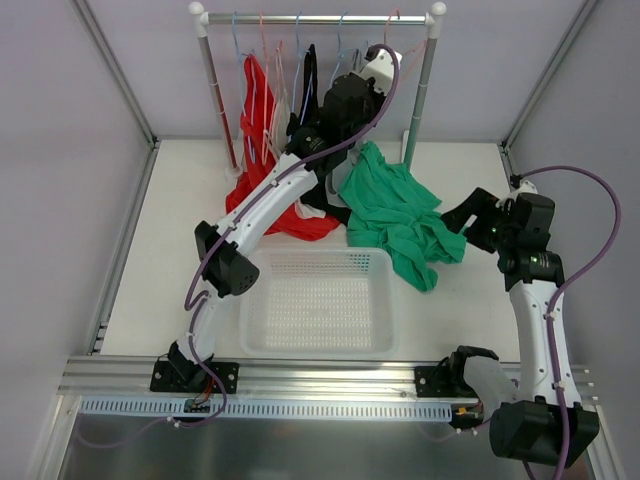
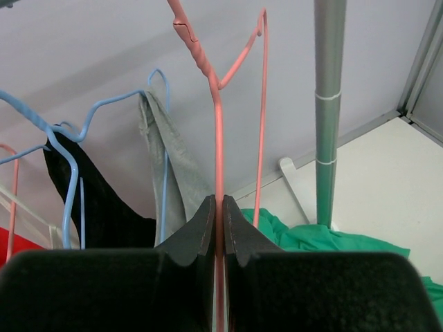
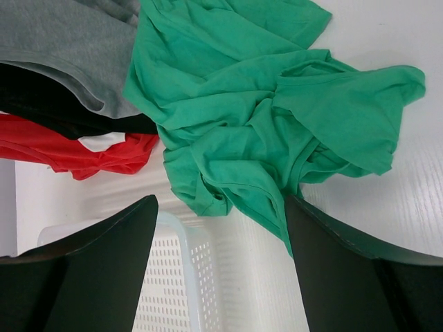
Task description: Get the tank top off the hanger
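White table [image 1: 178,205], perhaps lilac walls [image 1: 60,120]

the tank top [image 3: 263,124] is soft matt green cloth, creased and rumpled. the hanger [image 2: 219,138] looks like thin wire under a smooth, faintly glossy salmon-pink coat, with a break in the coat near its top. the light-blue hangers [image 2: 71,187] wear the same smooth coat. the basket [image 1: 315,300] is white perforated plastic. the table [image 3: 394,207] is matt white with a fine grain. the left gripper [image 2: 219,211] is matt black, lightly textured plastic.
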